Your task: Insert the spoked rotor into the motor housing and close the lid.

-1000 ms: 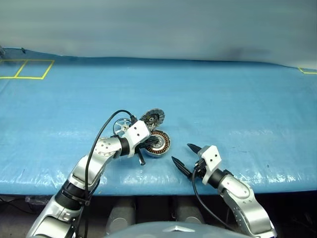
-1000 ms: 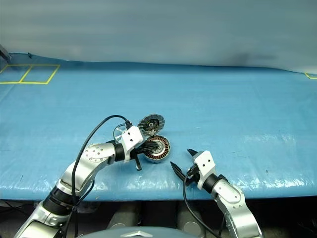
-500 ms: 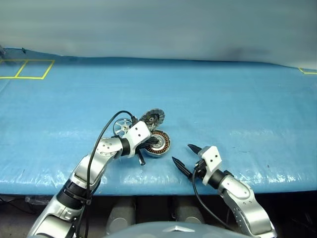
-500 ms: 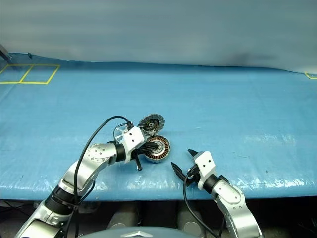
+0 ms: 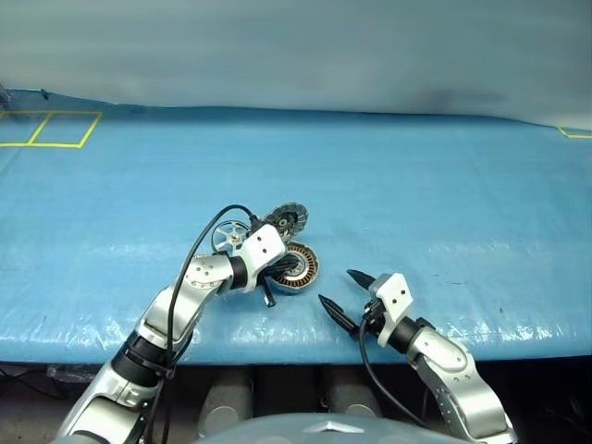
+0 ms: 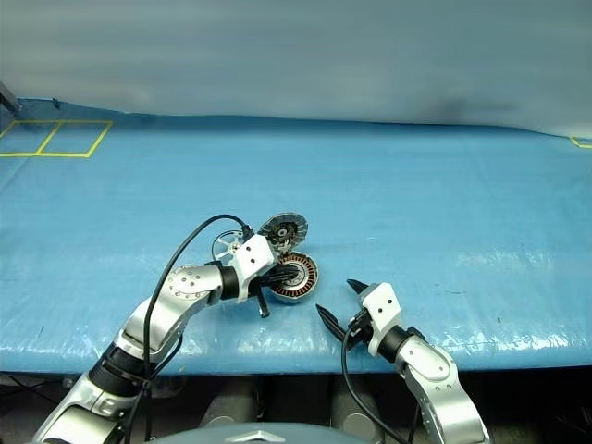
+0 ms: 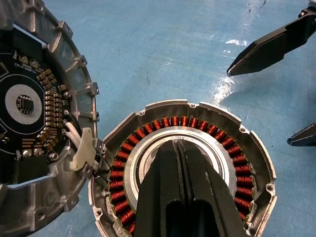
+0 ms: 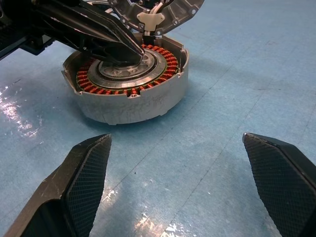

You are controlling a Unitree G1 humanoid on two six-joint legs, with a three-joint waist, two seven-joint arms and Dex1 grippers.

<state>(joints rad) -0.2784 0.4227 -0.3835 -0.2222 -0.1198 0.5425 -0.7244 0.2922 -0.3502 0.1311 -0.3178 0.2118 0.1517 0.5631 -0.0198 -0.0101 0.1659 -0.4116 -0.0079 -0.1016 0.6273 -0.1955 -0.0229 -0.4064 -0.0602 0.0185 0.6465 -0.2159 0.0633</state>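
Note:
The motor housing [image 5: 300, 267] lies open on the blue table, its copper windings [image 7: 182, 121] showing. The lid [image 5: 285, 220] stands tilted up at the housing's far edge, with its circuit face [image 7: 29, 103] showing. Behind my left wrist the spoked rotor [image 5: 227, 237] lies flat on the table. My left gripper [image 7: 178, 144] is shut on nothing, its tips resting at the housing's central hub [image 8: 129, 63]. My right gripper [image 5: 336, 287] is open and empty, low over the table just right of the housing, its fingers [image 8: 84, 173] pointing at the housing.
The blue sheet covers the table to its front edge [image 5: 296, 344], close below both grippers. Yellow tape squares [image 5: 51, 129] mark the far left corner. Another yellow tape mark [image 5: 575, 133] is at the far right. A grey wall runs behind the table.

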